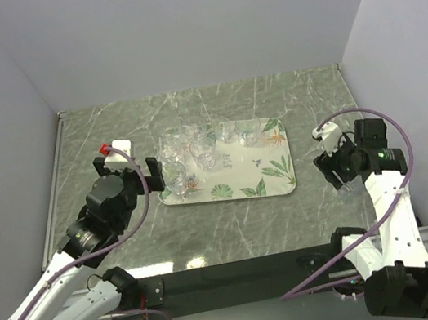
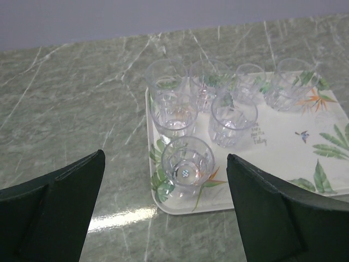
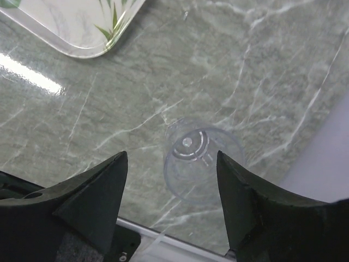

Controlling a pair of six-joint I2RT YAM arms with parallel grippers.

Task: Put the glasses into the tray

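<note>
Seven glasses [image 2: 186, 162] standing on the tray [image 2: 283, 158]. Left pincer [image 2: 164, 155] wide open just to its left, gripping nothing. One more glass [image 3: 199, 161] on the desk [image 3: 272, 82], off the tray, below the open right pincer [image 3: 172, 154] fingers.

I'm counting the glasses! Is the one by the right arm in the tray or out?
Out. The glass stands on the marble table, apart from the tray, below the fingers of the right end effector.
</note>
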